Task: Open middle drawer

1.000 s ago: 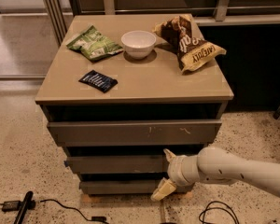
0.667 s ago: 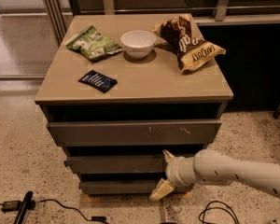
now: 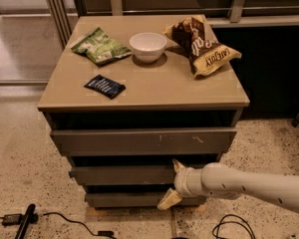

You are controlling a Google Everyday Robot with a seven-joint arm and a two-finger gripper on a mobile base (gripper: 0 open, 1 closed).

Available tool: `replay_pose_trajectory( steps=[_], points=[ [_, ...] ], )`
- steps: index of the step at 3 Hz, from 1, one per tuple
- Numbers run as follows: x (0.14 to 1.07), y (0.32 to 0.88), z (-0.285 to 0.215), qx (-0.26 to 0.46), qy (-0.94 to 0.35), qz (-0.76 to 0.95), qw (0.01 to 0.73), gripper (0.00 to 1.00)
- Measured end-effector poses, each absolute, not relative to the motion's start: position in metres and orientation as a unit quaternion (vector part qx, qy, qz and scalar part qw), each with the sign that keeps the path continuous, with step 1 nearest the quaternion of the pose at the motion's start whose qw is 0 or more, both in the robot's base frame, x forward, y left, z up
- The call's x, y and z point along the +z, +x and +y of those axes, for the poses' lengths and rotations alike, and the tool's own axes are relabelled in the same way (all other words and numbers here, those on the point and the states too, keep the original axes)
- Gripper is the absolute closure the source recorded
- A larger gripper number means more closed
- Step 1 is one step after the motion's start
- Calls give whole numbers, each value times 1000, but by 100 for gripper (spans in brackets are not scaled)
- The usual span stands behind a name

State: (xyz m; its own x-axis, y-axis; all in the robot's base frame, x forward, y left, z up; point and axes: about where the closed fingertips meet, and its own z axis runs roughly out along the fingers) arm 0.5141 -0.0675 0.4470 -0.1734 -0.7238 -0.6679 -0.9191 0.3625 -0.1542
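Reaching in from the right, the robot's pale arm (image 3: 249, 185) crosses the lower front of a grey-brown cabinet whose tabletop (image 3: 154, 91) carries a few snacks. Three drawer fronts are stacked beneath it: the scratched top drawer (image 3: 114, 142), the middle drawer (image 3: 119, 175) just under it, and the bottom drawer (image 3: 119, 199) close to the floor.

The gripper (image 3: 173, 183) sits at the right part of the middle drawer's plain front. It is spread open and holds nothing. Its fingers (image 3: 168, 200) stand one above the other: the upper tip is at the drawer's top edge and the lower one hangs down over the bottom drawer.

This looks like the approach-and-hook step, with the pull not yet begun. The front has no handle, so the next move likely calls for seating the upper finger in the dark gap above the front, or pinching that top lip, and then drawing straight back. A shallow hold could slip off the edge.

On the tabletop lie a brown snack bag (image 3: 202, 44), a green bag (image 3: 100, 47), a white bowl (image 3: 148, 46) and a dark packet (image 3: 104, 86).
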Motion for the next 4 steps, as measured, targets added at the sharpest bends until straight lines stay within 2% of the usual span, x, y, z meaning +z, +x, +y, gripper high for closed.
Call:
replay_pose_trajectory(
  steps=[3,4],
  points=[
    [421,543,-54,145,-531,751,364,0],
    [421,543,-54,145,-531,751,364,19]
  ],
)
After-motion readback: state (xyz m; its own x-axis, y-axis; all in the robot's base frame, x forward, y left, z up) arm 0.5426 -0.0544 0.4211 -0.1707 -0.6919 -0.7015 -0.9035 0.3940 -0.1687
